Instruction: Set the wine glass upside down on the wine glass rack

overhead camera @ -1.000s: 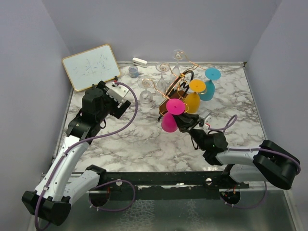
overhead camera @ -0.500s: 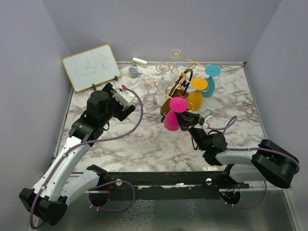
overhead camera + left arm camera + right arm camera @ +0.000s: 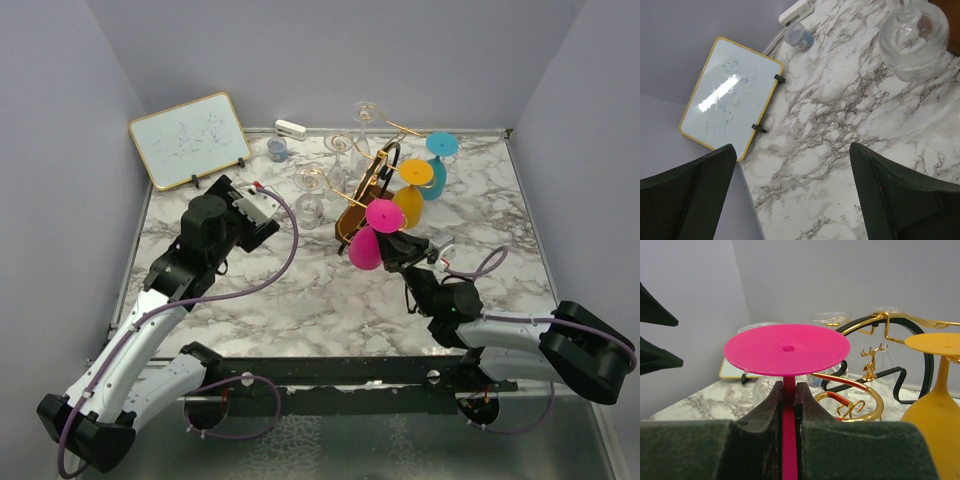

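Right gripper [image 3: 788, 390] is clamped tight on the stem of the pink wine glass [image 3: 366, 240] — bowl down, foot up — mid-frame in the top view, just beside the gold wine glass rack [image 3: 372, 172]. Left gripper [image 3: 792, 190] hangs with fingers spread wide over the marble table [image 3: 300, 290], left of centre.

The right gripper [image 3: 385, 243], clamped on the stem of the pink wine glass [image 3: 364, 249], has carried it rightward and a little away from the arm bases; the glass's foot now sits just beside the yellow glass [image 3: 406, 205] hanging on the wine glass rack [image 3: 368, 172]; the right forearm and elbow have swung right with it. The left gripper [image 3: 258, 210], jaws apart, has barely moved.
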